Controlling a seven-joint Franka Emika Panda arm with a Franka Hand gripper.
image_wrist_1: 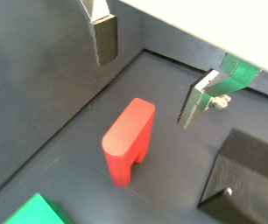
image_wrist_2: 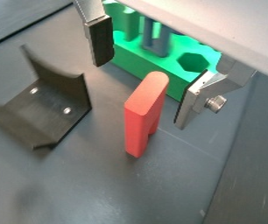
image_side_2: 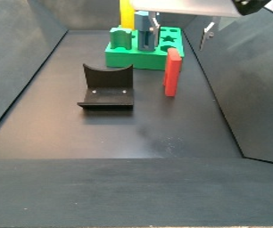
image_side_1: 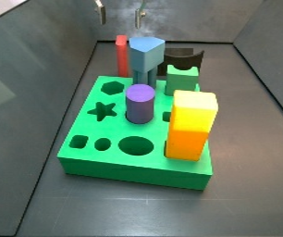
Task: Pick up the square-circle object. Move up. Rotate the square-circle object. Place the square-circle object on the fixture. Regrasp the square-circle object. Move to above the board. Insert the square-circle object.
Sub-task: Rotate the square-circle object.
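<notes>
The square-circle object (image_wrist_2: 144, 114) is a slim red block standing upright on the dark floor, right beside the green board (image_wrist_2: 137, 63). It also shows in a wrist view (image_wrist_1: 127, 140) and in both side views (image_side_1: 122, 51) (image_side_2: 172, 71). My gripper (image_wrist_2: 146, 68) hangs open above it, one finger (image_wrist_2: 98, 39) on each side of its top, touching nothing. The side views show the gripper (image_side_2: 177, 27) (image_side_1: 120, 13) high over the block. The fixture (image_side_2: 105, 86), a dark bracket with a curved notch, stands on the floor apart from the block, and shows in both wrist views (image_wrist_2: 43, 105) (image_wrist_1: 248, 179).
The board (image_side_1: 119, 174) carries a yellow block (image_side_1: 191, 125), a purple cylinder (image_side_1: 139, 102) and a blue-grey peg (image_side_1: 145, 56), plus several open holes. Dark walls enclose the floor on the sides (image_side_2: 26, 53).
</notes>
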